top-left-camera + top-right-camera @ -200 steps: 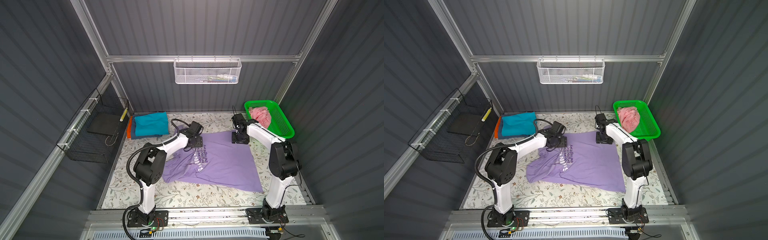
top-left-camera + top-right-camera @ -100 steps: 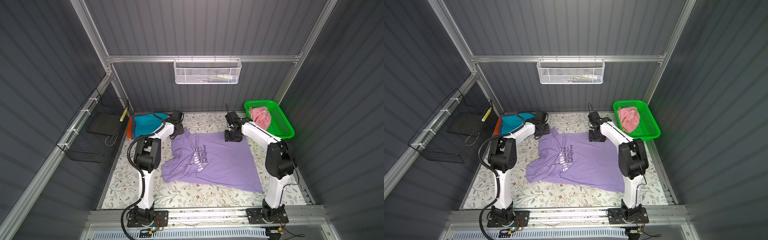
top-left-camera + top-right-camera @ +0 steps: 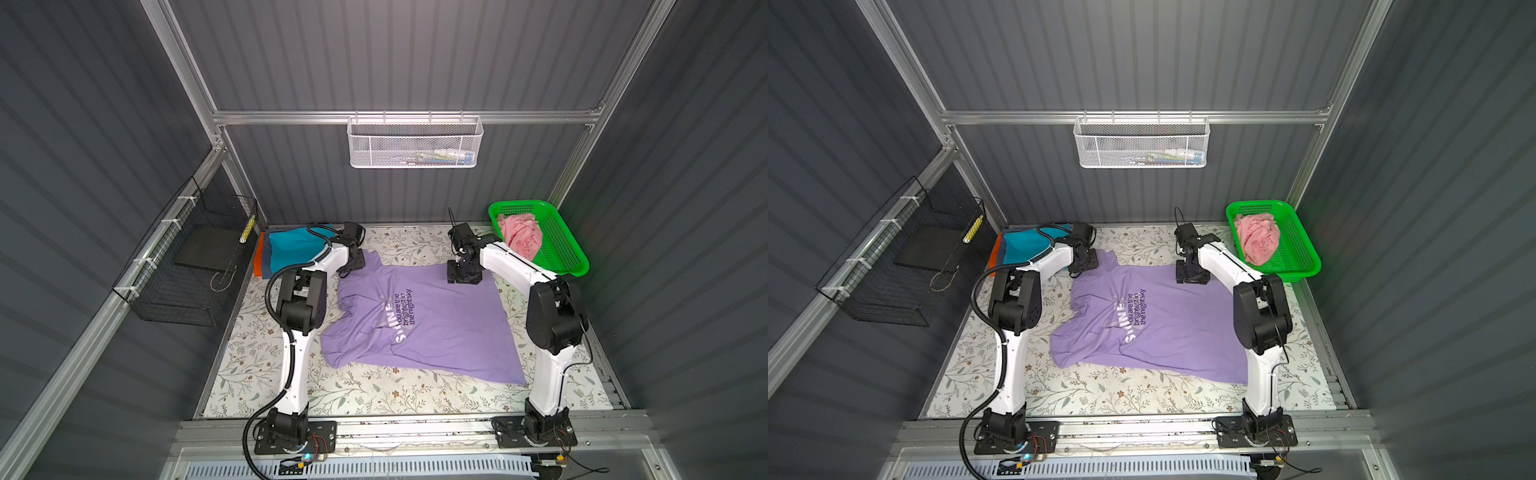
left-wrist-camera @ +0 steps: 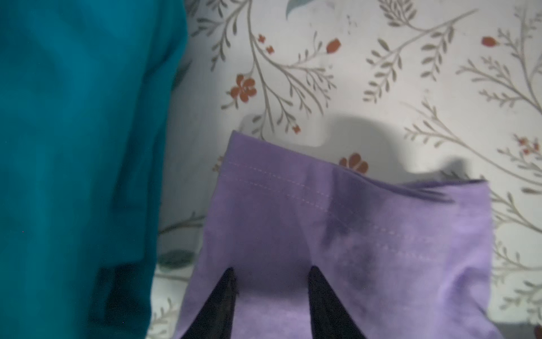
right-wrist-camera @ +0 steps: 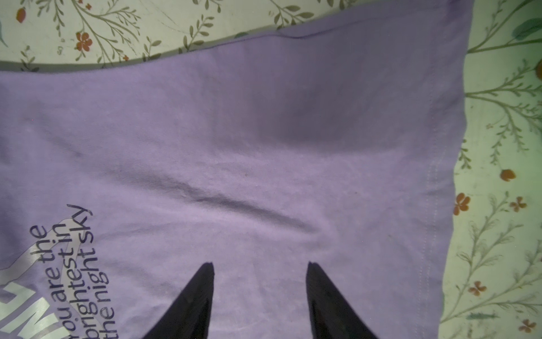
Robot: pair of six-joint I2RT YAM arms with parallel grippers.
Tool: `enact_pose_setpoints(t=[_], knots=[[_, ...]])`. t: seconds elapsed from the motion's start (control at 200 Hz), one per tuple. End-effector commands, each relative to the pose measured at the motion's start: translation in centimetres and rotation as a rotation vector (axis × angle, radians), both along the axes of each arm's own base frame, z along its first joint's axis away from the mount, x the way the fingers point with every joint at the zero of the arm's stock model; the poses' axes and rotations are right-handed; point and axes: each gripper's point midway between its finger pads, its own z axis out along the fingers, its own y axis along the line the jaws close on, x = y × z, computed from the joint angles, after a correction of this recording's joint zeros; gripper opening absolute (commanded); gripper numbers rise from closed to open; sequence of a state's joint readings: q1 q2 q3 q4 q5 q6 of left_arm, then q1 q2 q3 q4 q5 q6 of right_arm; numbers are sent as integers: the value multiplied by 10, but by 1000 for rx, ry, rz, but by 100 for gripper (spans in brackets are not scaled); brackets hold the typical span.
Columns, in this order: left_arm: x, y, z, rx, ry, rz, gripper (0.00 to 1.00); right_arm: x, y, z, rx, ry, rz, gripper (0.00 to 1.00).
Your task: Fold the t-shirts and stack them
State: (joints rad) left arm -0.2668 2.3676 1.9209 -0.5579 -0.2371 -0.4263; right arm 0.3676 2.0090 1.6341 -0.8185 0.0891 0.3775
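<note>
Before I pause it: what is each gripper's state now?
Left gripper: on purple shirt sleeve, grip cannot be told.
Right gripper: open over the shirt.

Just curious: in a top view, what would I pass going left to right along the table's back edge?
A black wire basket → teal t-shirt → left gripper → right gripper → green basket with pink t-shirt

Both top views look steeply down from high over the table [image 3: 374, 395] — nearly identical framing. Wrist cameras sit close behind the left gripper [image 4: 272, 268] and right gripper [image 5: 259, 264], looking just ahead of each onto the lavender t-shirt [image 5: 264, 146] — seen in all views.
</note>
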Motion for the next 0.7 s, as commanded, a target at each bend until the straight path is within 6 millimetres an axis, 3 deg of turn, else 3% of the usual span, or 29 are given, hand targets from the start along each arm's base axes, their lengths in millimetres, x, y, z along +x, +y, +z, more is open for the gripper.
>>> enact_pose_setpoints(t=[0.0,0.17,0.375,0.485,0.585,0.695], knots=[[1,21,-19,124,76,-5,45,0,2,-5,4,23,-5,53],[21,15,3,110,35,-22,56,8,8,-4,21,22,-9,53],[18,-1,63,15,-67,-31,62,11,13,14,50,-21,-8,50],[-3,-11,96,-4,-100,-57,62,0,14,25,58,-45,9,48],[-34,-21,114,-32,-110,-77,55,-18,32,34,119,-68,66,37],[-77,-28,101,-81,-62,-89,45,-40,77,43,213,-108,213,17]])
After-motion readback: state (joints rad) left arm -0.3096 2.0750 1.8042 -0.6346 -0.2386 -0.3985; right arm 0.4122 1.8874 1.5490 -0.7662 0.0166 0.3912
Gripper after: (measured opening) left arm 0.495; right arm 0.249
